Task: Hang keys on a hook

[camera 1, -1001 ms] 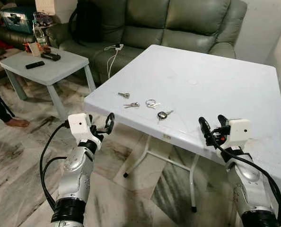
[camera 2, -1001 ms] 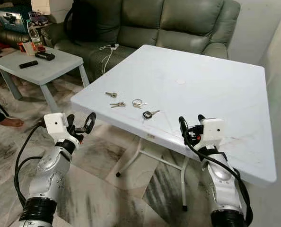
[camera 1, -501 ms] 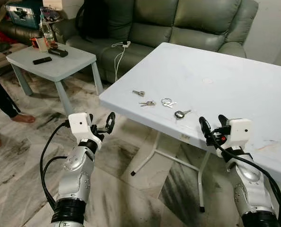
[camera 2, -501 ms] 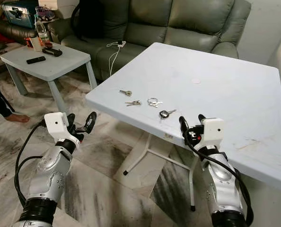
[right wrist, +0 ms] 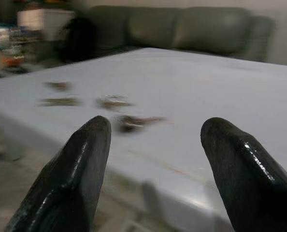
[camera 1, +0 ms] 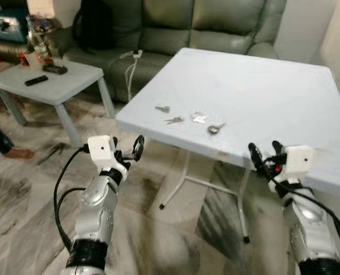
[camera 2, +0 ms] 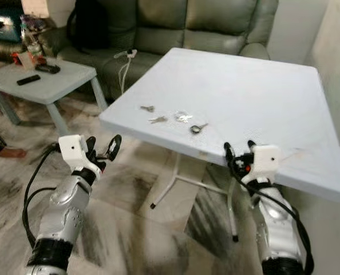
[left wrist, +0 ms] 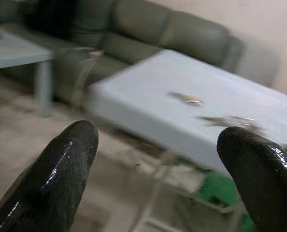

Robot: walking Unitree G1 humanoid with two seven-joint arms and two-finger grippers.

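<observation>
Both grippers hover spread wide, holding nothing — right gripper (camera 1: 265, 156) just off the near edge of the white table (camera 1: 261, 80), left gripper (camera 1: 131, 150) over the floor beside the table's near-left corner. Keys lie ahead of both, on the tabletop near that edge: dark-headed key (camera 1: 214, 129) closest to the right gripper, ahead and to its left; key ring (camera 1: 198, 118) just beyond it; a small key (camera 1: 173, 120) and another small key (camera 1: 163, 109) further left, roughly ahead of the left gripper and slightly to its right. All four well apart from either gripper, none touched. Wrist views blurred — the keys show as smudges between the black fingers (right wrist: 76, 179). Beyond the table, a green sofa (camera 1: 176, 23) with a white cable (camera 1: 130, 63) draped over its seat. Far left of the left gripper, a low grey side table (camera 1: 50, 86) carrying a remote (camera 1: 35, 80) and clutter. Marble floor (camera 1: 32, 195) below, a person's foot (camera 1: 18, 153) at its left edge.
</observation>
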